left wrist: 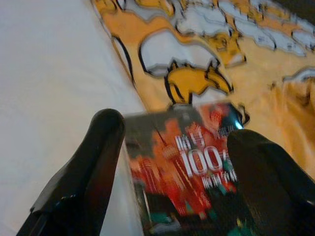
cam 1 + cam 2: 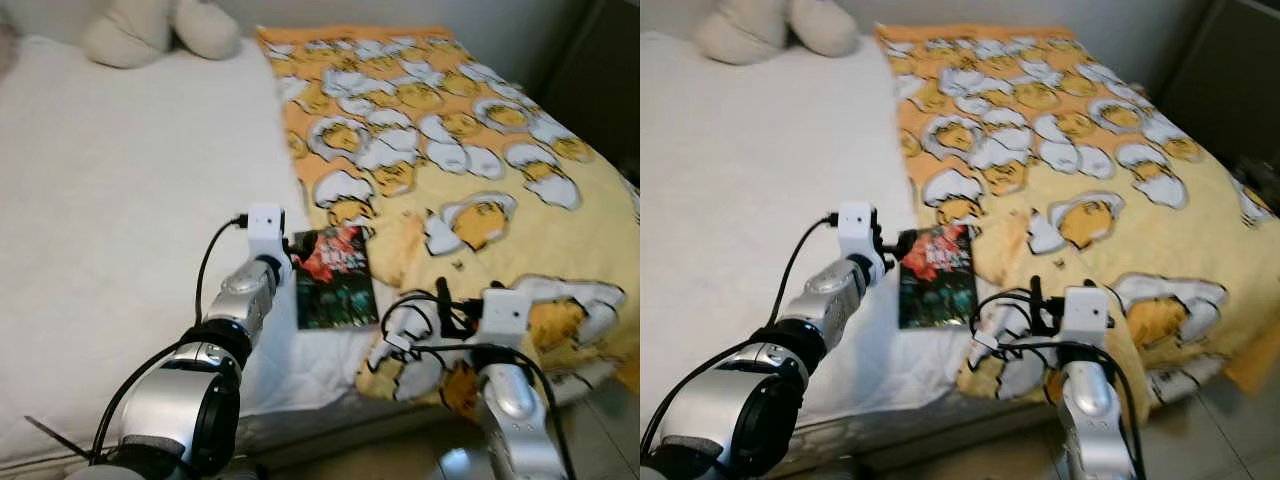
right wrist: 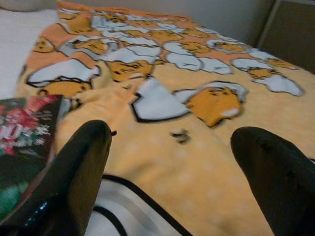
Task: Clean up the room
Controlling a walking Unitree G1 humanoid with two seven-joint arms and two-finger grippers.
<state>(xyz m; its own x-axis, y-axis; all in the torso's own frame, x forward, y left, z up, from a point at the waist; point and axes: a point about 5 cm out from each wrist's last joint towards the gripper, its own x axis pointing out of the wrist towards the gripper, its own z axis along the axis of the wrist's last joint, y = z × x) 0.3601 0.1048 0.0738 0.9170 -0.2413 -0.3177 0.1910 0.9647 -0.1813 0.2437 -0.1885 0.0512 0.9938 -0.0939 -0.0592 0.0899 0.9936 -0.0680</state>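
**Q:** What are you looking at?

**A:** Big bed (image 2: 120,200) with a white sheet, and an orange blanket (image 2: 470,150) covered in egg cartoons over its right half. A cream plush toy (image 2: 160,30) sits up at the far end.

**Q:** Anything to tidy?

**A:** A dark book (image 2: 335,277) with red art on the cover, lying flat near the bed's front edge, right where the sheet meets the blanket.

**Q:** And your grippers?

**A:** My left gripper (image 1: 177,162) is spread wide, one finger on each side of the book, nothing clamped. My right gripper (image 3: 172,162) is wide open too, hovering over the blanket just beside the book, holding nothing.
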